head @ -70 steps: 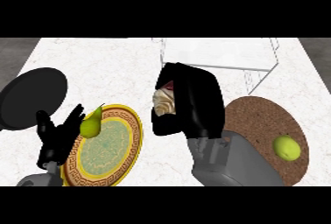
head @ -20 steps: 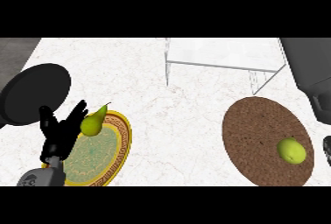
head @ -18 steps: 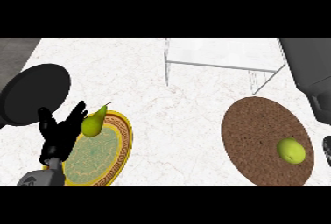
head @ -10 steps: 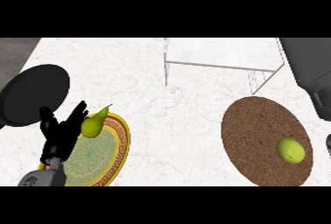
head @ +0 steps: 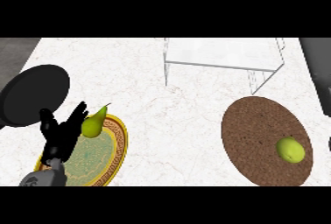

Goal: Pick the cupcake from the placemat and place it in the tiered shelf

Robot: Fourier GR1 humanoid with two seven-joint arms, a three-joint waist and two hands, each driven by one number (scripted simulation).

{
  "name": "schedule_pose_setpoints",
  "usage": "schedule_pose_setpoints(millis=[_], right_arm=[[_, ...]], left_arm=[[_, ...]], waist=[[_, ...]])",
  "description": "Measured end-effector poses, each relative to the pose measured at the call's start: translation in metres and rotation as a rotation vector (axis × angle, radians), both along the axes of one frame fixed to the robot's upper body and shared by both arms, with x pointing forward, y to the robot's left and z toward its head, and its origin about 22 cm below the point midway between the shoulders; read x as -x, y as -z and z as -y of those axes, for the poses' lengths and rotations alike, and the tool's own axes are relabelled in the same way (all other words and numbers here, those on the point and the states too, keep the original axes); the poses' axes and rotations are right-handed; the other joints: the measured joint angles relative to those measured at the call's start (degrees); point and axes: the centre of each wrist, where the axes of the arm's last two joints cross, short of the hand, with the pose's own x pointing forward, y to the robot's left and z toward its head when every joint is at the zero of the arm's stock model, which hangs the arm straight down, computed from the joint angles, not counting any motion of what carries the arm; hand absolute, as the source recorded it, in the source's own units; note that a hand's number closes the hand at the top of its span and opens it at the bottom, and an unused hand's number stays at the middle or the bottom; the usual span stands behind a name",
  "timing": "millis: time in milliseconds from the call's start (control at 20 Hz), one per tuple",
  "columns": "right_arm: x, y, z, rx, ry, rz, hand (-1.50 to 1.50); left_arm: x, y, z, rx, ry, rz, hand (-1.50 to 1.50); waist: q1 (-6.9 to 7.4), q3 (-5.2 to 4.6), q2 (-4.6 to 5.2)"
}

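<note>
No cupcake in sight; black left hand (head: pixel 61 133) rests, fingers spread upward, the white tiered shelf (head: pixel 223 54) well beyond them, up-right; right hand unseen

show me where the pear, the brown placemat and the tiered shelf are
pear (head: pixel 93 124), head view, on its yellow-green body.
brown placemat (head: pixel 255 131), head view, on a bare part of its surface.
tiered shelf (head: pixel 223 53), head view, on its top panel.

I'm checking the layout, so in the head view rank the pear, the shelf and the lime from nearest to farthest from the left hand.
1. Pear, right beside the left hand, on the plate.
2. Shelf, far side, centre-right.
3. Lime, far right, on the placemat.
</note>
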Motion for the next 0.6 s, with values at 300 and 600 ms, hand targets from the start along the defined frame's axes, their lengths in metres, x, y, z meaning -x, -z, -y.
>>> schedule_pose_setpoints(millis=[300,600], right_arm=[[0.002,-0.013,0.009,-0.224,-0.008,0.065,-1.50],[0.006,-0.020,0.029,-0.367,0.087,0.165,-1.50]], left_arm=[[0.000,-0.001,-0.001,-0.005,0.001,0.001,0.00],[0.006,0.001,0.002,0.001,-0.008,0.000,0.00]], waist=[[-0.03,-0.01,-0.07],[-0.30,-0.01,-0.20]])
